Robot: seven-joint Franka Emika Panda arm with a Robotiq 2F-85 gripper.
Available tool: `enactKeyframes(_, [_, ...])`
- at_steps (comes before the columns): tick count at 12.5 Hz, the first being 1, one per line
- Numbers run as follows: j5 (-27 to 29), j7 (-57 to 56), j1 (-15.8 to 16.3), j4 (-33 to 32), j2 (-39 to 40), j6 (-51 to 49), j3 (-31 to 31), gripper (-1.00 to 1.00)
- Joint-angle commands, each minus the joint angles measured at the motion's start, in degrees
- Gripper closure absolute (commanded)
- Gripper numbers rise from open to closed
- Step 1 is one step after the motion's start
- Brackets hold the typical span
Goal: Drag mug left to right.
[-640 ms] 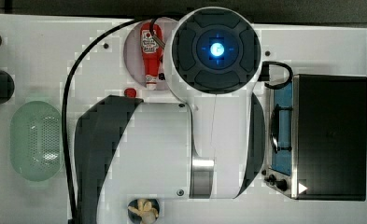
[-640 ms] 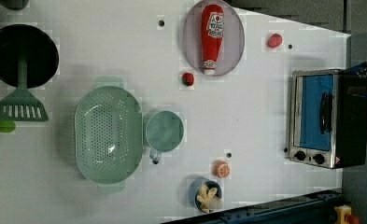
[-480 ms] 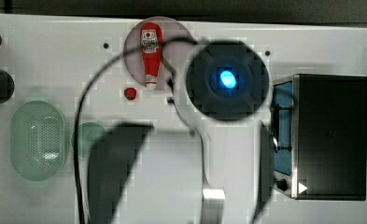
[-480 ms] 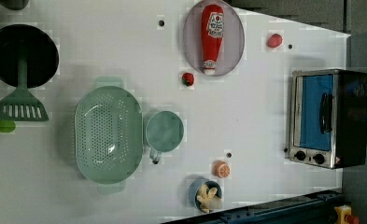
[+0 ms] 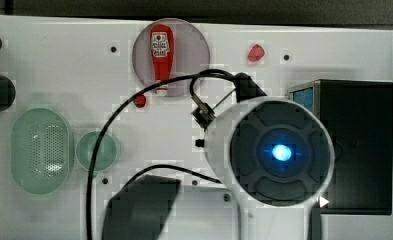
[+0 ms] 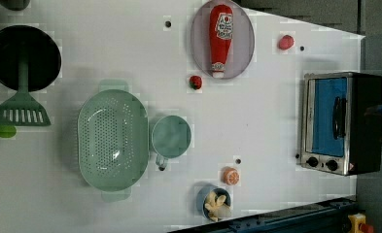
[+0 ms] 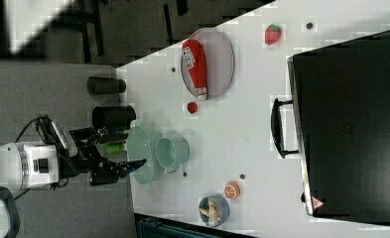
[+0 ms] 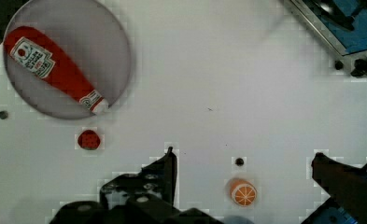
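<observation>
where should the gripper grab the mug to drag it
Probably by the rim, from above: the mug stands upright, mouth open. Take the wall facing away from the colander, which sits against its other side. The gripper is open.

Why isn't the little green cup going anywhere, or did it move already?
No. In the left view the mug sits tight against the colander, just as before; the claw is open and holds nothing.
</observation>
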Motion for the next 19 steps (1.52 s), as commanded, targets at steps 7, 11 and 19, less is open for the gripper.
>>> enactKeyframes(7, [0.0,4.2,4.5,-3.9,14.1,4.3,22.8,-1.0])
enactKeyframes(11, [-0.1,3.0,5.2,-9.1,20.6,18.9,26.9,-1.0])
enactKeyframes(19, [-12.2,2.8,5.6,-18.3,31.8,42.9,27.4,-1.0])
